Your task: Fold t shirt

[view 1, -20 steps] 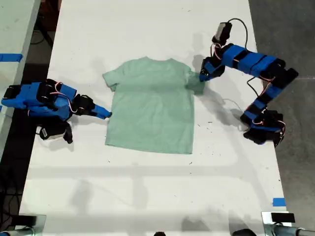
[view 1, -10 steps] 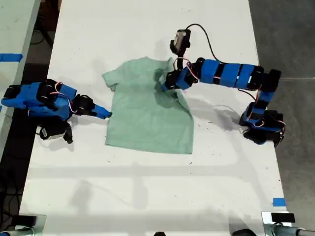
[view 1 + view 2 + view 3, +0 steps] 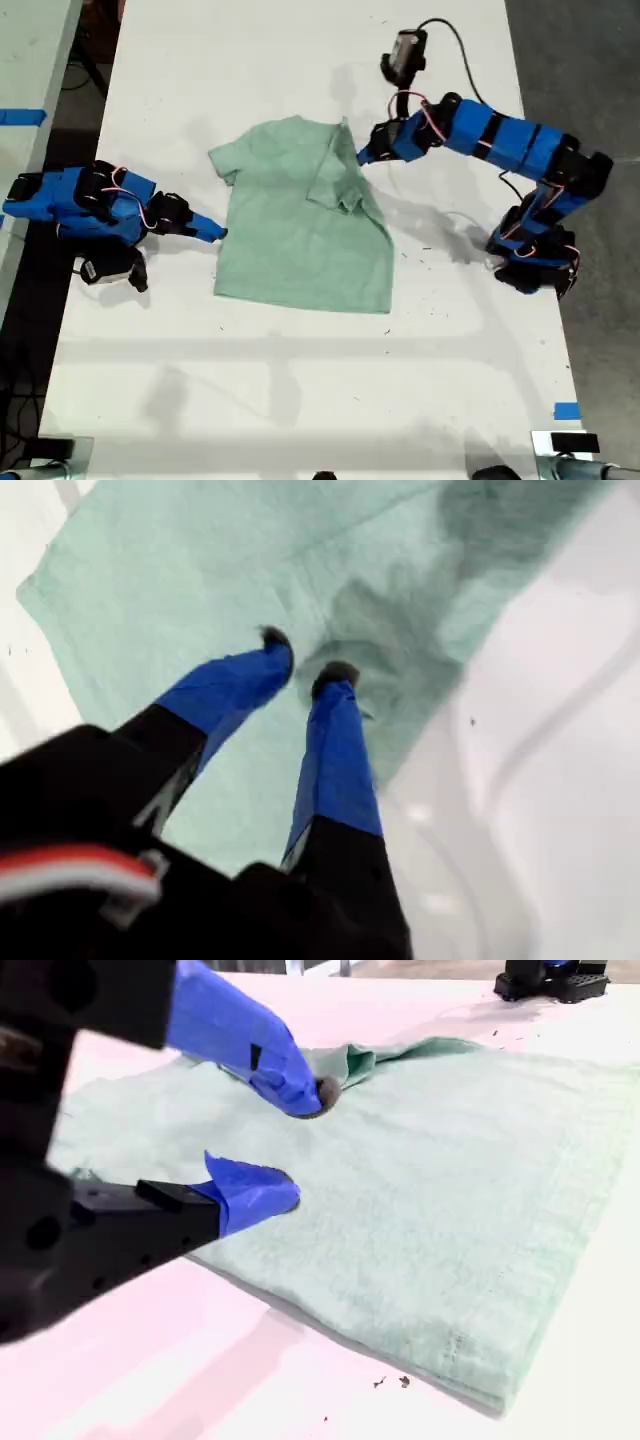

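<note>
The pale mint t shirt (image 3: 295,245) lies flat on the white table (image 3: 300,380), neck toward the far edge. Its sleeve (image 3: 338,185) on the exterior view's right is folded inward and lies crumpled on the chest. My first gripper (image 3: 362,157) hovers just off that folded sleeve, open, with nothing between its fingers; in the first wrist view the gripper (image 3: 305,658) is over the t shirt (image 3: 200,570). My second gripper (image 3: 215,232) rests at the shirt's edge on the exterior view's left, open (image 3: 303,1145), one finger over the fabric (image 3: 450,1190).
The first arm's base (image 3: 535,262) stands at the exterior view's right table edge, with a cable trailing beside it. A second table with blue tape (image 3: 22,116) lies at the exterior view's left. Blue tape (image 3: 566,410) marks the near corner on the exterior view's right.
My first gripper carried the sleeve from the exterior view's right onto the shirt, let it go and drew back toward that side. The second arm has not moved.
</note>
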Robot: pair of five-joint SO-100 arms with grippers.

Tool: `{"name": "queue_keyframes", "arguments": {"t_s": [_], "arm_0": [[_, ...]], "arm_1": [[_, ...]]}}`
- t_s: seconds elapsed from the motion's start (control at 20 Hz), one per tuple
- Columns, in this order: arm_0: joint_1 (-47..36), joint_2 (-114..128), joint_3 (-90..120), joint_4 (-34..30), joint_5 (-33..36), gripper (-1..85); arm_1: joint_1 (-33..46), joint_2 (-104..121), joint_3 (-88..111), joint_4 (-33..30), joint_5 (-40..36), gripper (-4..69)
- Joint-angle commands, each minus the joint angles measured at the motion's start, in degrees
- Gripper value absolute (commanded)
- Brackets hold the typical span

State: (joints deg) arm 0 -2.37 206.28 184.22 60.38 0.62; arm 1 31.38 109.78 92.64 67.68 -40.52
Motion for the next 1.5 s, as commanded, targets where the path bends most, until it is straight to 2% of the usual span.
{"name": "queue_keyframes", "arguments": {"t_s": [0.0, 0.15, 0.3, 0.4, 0.7, 1.45], "arm_0": [[-0.18, 0.35, -0.35, 0.18, 0.00, 11.9], [-0.18, 0.35, -0.35, 0.18, 0.00, 11.9], [-0.18, 0.35, -0.35, 0.18, 0.00, 11.9], [-0.18, 0.35, -0.35, 0.18, 0.00, 11.9], [-0.18, 0.35, -0.35, 0.18, 0.00, 11.9], [-0.26, 0.35, -0.35, 0.18, 0.00, 11.9]], "arm_1": [[1.67, 31.46, 22.24, -0.26, 3.52, 0.5], [0.00, 61.52, 52.47, -3.78, 7.03, 0.5], [-3.69, 91.85, 76.03, -0.53, 11.16, 1.9], [-5.80, 91.41, 81.39, -0.44, 13.80, 2.0], [-4.57, 91.41, 84.02, 2.99, 21.71, 2.0], [-4.66, 91.41, 84.11, 3.16, 22.32, 2.0]]}}
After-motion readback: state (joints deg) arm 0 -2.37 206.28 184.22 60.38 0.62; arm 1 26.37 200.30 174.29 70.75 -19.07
